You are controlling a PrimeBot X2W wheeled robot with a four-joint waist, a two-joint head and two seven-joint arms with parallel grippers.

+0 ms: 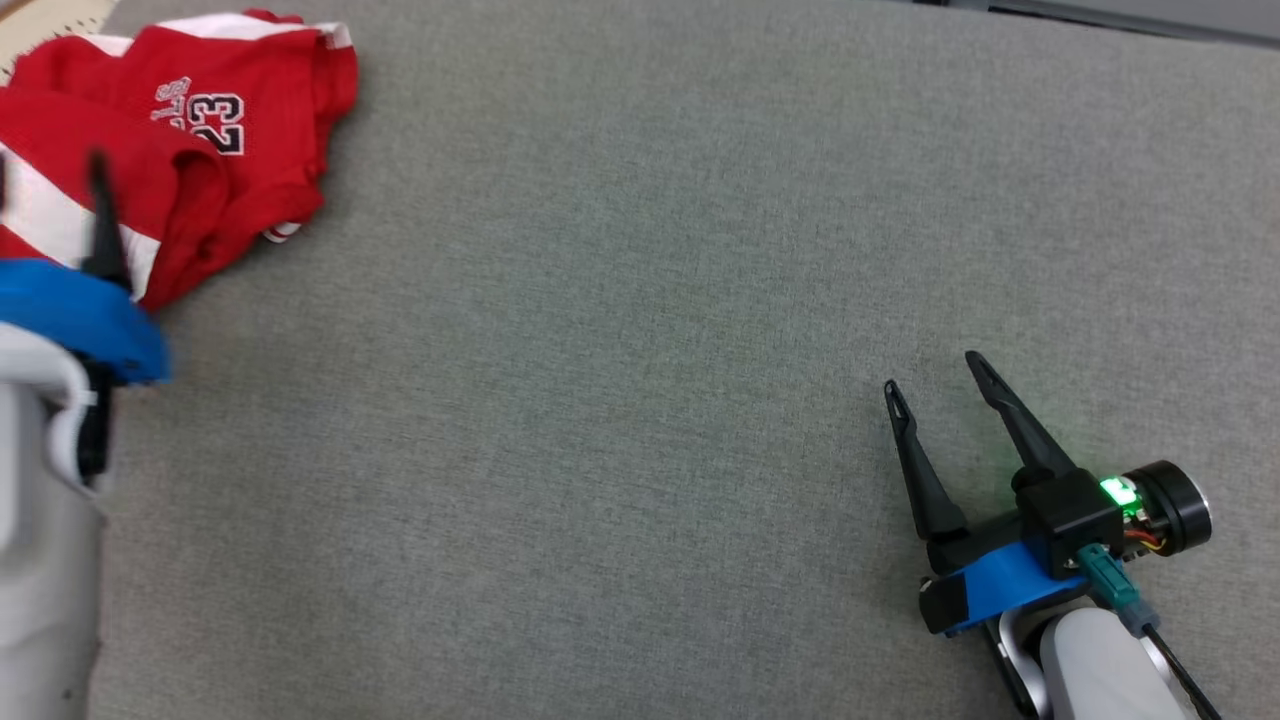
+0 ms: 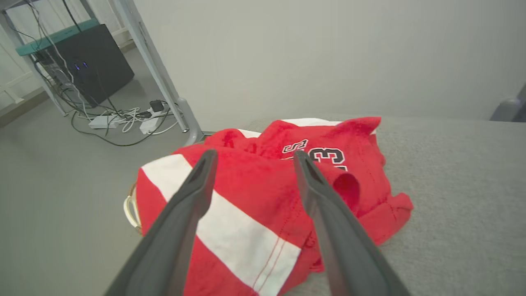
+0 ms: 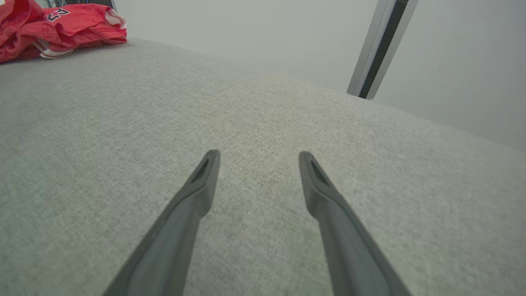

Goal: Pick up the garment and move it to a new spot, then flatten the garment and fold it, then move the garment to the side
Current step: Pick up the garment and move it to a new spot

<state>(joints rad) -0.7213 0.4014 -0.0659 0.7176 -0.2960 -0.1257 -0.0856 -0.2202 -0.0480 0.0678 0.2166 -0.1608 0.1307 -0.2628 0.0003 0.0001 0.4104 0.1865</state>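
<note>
Garment [image 1: 170, 140], red with white stripes, lies crumpled at the grey table's [image 1: 640, 400] far left corner. Left gripper [image 2: 254, 155] hovers above it, jaws wide, empty. Right gripper [image 1: 931, 370], equally wide and empty, sits toward the table's near right. A deep pinch on a thick fold should lift it cleanly.

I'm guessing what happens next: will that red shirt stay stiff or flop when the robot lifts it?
Probably flop: the red shirt lies crumpled in soft folds. It looks like thin cloth, so likely light. Pinched at one spot by the left gripper, the rest would probably dangle.
</note>
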